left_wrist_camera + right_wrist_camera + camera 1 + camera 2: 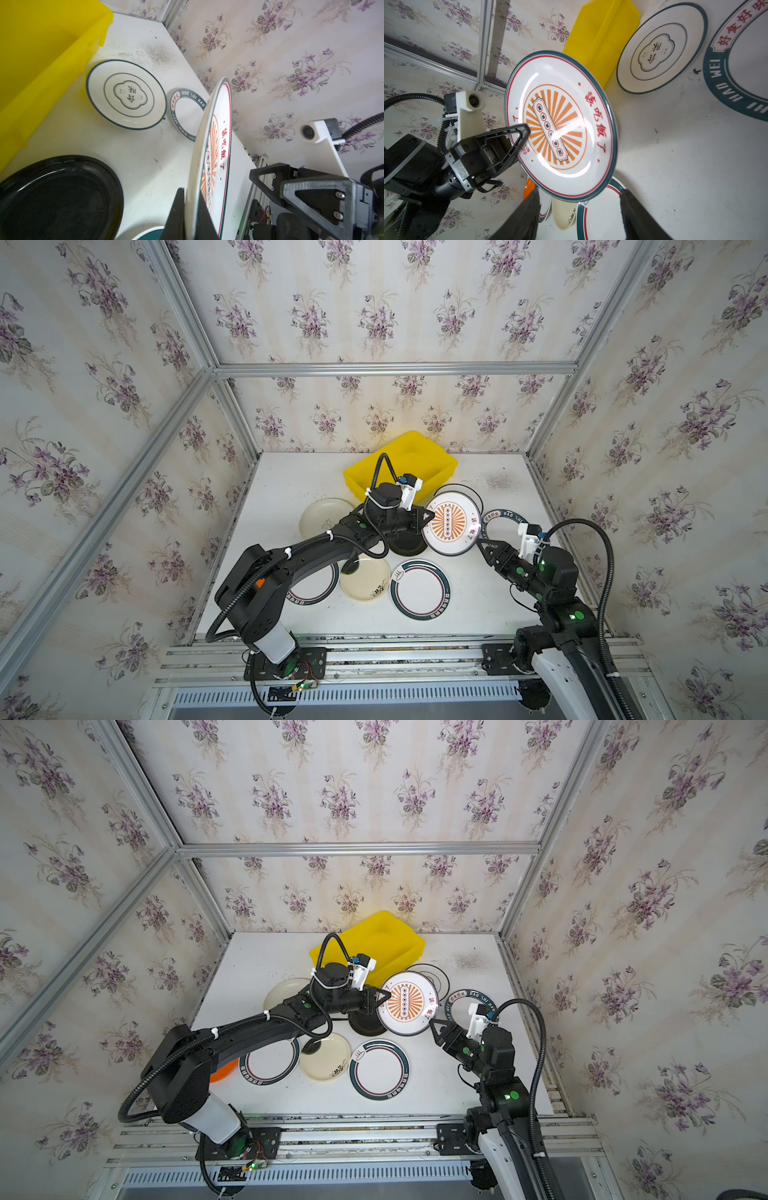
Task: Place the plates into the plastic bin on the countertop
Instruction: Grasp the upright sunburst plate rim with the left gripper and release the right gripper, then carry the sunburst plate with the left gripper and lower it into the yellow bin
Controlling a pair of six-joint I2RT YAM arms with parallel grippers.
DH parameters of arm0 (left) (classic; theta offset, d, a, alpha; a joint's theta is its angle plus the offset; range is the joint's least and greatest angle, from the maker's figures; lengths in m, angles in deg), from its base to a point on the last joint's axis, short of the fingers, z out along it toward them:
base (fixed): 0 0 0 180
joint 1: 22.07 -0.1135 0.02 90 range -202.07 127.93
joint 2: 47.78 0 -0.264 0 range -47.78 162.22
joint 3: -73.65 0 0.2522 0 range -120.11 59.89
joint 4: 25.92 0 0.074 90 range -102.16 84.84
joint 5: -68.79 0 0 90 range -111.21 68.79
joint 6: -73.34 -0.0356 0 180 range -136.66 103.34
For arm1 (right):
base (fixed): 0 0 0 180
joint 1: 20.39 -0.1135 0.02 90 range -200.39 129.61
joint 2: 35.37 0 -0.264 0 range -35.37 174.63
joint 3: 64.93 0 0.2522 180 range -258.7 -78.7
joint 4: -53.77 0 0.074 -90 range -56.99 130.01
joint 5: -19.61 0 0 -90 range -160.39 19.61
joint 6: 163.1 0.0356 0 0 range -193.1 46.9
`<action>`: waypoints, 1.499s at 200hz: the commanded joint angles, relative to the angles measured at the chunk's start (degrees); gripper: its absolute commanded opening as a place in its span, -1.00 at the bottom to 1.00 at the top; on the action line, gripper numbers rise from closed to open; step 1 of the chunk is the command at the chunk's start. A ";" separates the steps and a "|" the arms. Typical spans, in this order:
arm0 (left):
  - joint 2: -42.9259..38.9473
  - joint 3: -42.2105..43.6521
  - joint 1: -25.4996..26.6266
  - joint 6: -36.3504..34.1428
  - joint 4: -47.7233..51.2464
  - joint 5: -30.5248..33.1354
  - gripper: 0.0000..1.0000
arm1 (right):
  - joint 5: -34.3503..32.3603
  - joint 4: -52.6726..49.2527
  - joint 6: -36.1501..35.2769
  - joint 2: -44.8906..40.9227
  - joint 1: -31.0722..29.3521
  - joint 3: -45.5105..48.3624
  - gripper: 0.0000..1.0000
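Above the countertop (490, 605), left end effector (431, 516) pinches sunburst plate (453, 524) (tilted).

Black left arm (307, 556) and right arm (552, 572); white shells (274, 645) toward six o'clock; ribbed conduits (604, 556); white zip ties (329, 534); green joint dots (363, 525), possibly lights; right gripper (579, 192) has triangular fingers (324, 193) with silver screws (339, 195).

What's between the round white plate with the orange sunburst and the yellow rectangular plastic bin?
A thin-rimmed white plate. The left gripper is shut on the sunburst plate's rim, holding it tilted off the white countertop; the thin-rimmed plate lies between it and the bin. That plate lies flat beside the bin, too low to block.
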 commanded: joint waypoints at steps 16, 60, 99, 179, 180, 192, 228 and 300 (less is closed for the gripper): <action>-0.25 -3.27 -4.78 -0.34 0.70 1.52 -1.00 | -2.81 -4.86 -4.66 0.31 0.01 -3.06 0.29; 1.22 -7.32 -11.59 -2.57 5.28 6.84 -1.00 | -3.87 -7.77 -5.66 -1.93 0.05 -2.61 0.29; 4.69 -14.12 -14.51 -7.54 16.05 15.43 -1.00 | -4.98 -10.28 -8.21 -2.92 0.06 -3.65 0.29; 12.94 -21.16 -16.89 -10.06 21.84 24.48 -1.00 | -5.01 -13.30 -10.67 -1.70 -0.01 -5.20 0.29; 13.07 -21.27 -16.89 -10.07 21.93 24.57 -1.00 | -5.04 -13.34 -10.67 -1.70 0.03 -5.18 0.29; 14.73 -22.68 -16.89 -10.37 23.37 25.41 -1.00 | -5.46 -13.56 -10.68 -1.88 0.00 -4.94 0.29; 18.38 -25.17 -17.89 -9.73 25.85 23.84 -1.00 | -5.61 -14.27 -10.58 -1.82 0.06 -4.91 0.29; 21.45 -28.19 -19.40 -8.68 28.38 20.14 -0.99 | -6.04 -15.29 -10.34 -1.18 0.02 -5.11 0.29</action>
